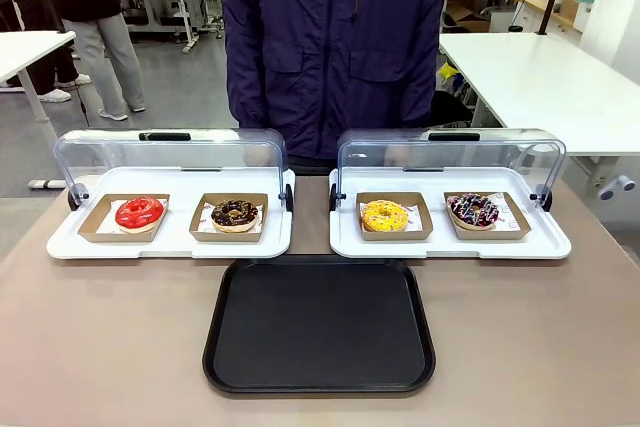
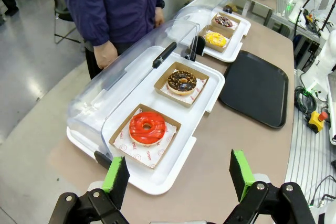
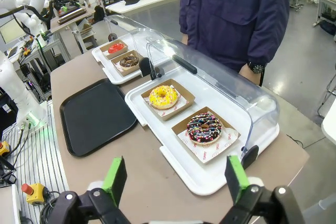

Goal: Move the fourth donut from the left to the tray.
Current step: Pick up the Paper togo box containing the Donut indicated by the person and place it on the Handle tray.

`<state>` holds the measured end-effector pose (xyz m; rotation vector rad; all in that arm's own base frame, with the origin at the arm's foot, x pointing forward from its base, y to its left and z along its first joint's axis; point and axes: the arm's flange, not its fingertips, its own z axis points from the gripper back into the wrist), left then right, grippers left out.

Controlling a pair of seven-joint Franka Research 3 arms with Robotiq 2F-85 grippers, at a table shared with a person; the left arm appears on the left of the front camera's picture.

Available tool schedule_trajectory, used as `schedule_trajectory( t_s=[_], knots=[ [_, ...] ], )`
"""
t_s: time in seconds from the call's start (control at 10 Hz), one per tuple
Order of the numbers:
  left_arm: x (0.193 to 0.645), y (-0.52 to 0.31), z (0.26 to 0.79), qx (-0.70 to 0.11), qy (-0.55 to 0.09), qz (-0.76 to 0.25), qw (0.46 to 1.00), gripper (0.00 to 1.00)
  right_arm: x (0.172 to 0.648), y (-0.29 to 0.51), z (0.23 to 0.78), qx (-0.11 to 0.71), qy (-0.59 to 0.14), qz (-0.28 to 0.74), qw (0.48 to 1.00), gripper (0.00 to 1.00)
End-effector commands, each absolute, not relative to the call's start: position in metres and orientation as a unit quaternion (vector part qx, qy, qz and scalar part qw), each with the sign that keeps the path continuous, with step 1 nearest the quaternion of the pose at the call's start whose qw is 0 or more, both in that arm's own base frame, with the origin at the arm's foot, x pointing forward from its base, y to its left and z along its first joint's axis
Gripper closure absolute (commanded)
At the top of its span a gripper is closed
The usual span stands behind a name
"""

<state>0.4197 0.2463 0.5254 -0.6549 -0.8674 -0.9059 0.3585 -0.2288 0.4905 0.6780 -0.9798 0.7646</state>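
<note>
Nearest me in the front view lies the black tray (image 1: 320, 332), bare, at the near middle of the table (image 1: 100, 347). Behind it stand two white trays (image 1: 170, 247), their clear lids (image 1: 450, 152) swung up and back. Each holds two donuts: a red donut (image 1: 139, 213) and a chocolate donut with crumbs (image 1: 235, 213) on the left one, a yellow donut (image 1: 385, 215) and the fourth donut from the left (image 1: 474, 210) on the right one. That last is dark-glazed with white drizzle and sprinkles, and it sits in its cardboard holder (image 1: 515, 227) at the far right of the row. A person (image 1: 330, 47) stands at the far side, between the two trays.

From the left wrist, the left gripper (image 2: 178, 171) hangs above the table edge with its jaws spread wide and nothing between them. The red donut is closest to it, and the wanted donut is far off at the other end.

From the right wrist, the right gripper (image 3: 176, 176) is also wide open and empty. The sprinkled donut lies just ahead of it, beneath the raised lid, with the black tray off to the side.

I'd say the task hasn't started, since the donut is untouched in its holder. The right arm looks best placed. Its next move would be to drop in under the lid, close on the donut or its holder, lift clear of the white rim and cross to the black tray.
</note>
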Motion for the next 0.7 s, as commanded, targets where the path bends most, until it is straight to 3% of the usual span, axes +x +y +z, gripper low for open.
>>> schedule_trajectory(
  t_s=[0.0, 0.6],
  knots=[
    [0.4190, 0.2468, 0.5260, -0.303, -0.398, -0.416, 0.759, 0.00, 0.3614, -0.2281, 0.4915, 0.313, -0.464, 0.352, 0.750, 0.00],
    [0.4190, 0.2468, 0.5260, -0.303, -0.398, -0.416, 0.759, 0.00, 0.3614, -0.2281, 0.4915, 0.313, -0.464, 0.352, 0.750, 0.00]
  ],
)
